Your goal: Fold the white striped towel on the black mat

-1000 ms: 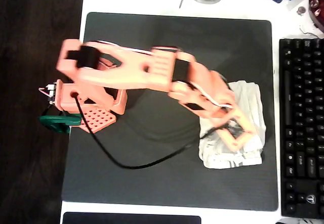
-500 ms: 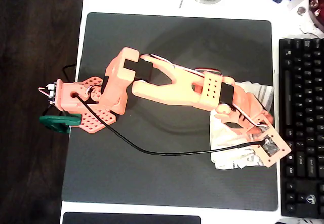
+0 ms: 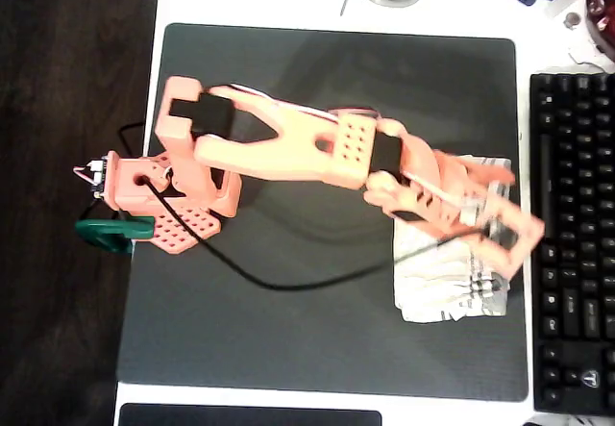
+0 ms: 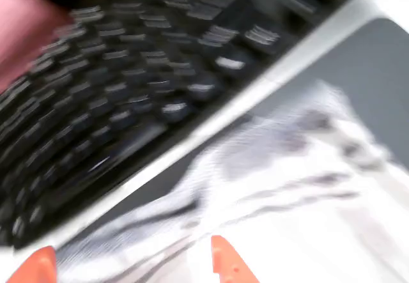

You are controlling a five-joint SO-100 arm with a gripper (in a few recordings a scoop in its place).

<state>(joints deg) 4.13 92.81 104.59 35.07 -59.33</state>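
The white striped towel (image 3: pixel 444 280) lies crumpled on the right part of the black mat (image 3: pixel 317 80), close to the mat's right edge. Grey stripes show along its right side. My orange arm reaches across the mat from the left, and its gripper (image 3: pixel 512 237) hangs over the towel's right edge, blurred by motion. In the wrist view the towel (image 4: pixel 307 187) spreads below two orange fingertips (image 4: pixel 223 264) that stand well apart. The gripper (image 4: pixel 128 271) looks open, with cloth under the gap.
A black keyboard (image 3: pixel 572 234) lies just right of the mat, very near the gripper, and shows blurred in the wrist view (image 4: pixel 108 85). The arm's base (image 3: pixel 159 200) and a black cable (image 3: pixel 288 284) sit on the mat's left half. Small objects stand along the table's back edge.
The gripper has swung up from the towel's lower right corner to its right edge. The elbow has drawn back to the left. The towel's outline has shifted slightly.
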